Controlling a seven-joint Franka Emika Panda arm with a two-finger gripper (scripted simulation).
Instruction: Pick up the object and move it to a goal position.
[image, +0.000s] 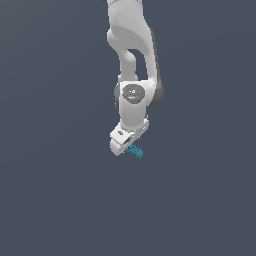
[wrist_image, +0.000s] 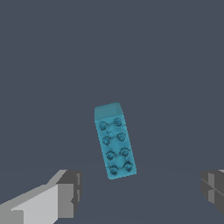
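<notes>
The object (wrist_image: 114, 141) is a small teal-blue rectangular block with two rows of studs on top, lying flat on the dark grey floor. In the exterior view the object (image: 135, 151) pokes out from under the white hand of the arm. My gripper (wrist_image: 141, 190) is open, its grey fingertips (wrist_image: 70, 193) spread wide to either side of the block's near end. The block lies between and slightly beyond the fingers, and nothing touches it. In the exterior view the gripper (image: 128, 145) hovers close over the block and hides its own fingers.
The floor (image: 55, 200) is a plain dark grey surface with no other objects or edges in view. The white arm (image: 132, 60) comes down from the upper middle of the exterior view.
</notes>
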